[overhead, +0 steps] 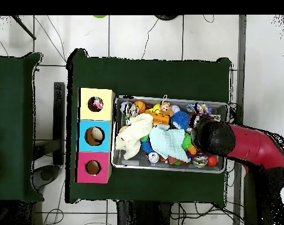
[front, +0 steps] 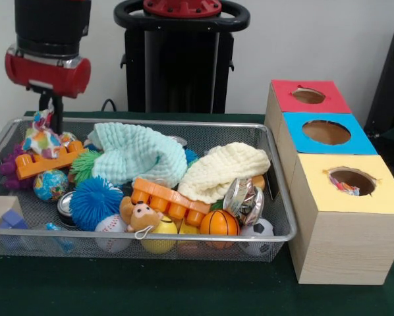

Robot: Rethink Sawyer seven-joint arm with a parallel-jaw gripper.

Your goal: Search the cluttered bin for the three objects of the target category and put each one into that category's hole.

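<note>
My hand [front: 50,112] hangs over one end of the wire bin [front: 276,197] and seems clamped on a crumpled multicoloured patterned cloth [front: 40,139]. The bin is heaped: a mint cloth [front: 141,153], a cream cloth [front: 225,170], orange blocks [front: 169,199], small balls. Beside its other end stand three boxes, the yellow box [front: 345,217] holding something colourful in its hole.

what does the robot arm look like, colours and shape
In the front view the arm is a thick black cylinder ending in a rounded red band with a thin silver ring between them. Below it a narrow black stem carries the gripper, whose fingers are hard to make out. From overhead the arm shows a red link with a round black end.
</note>
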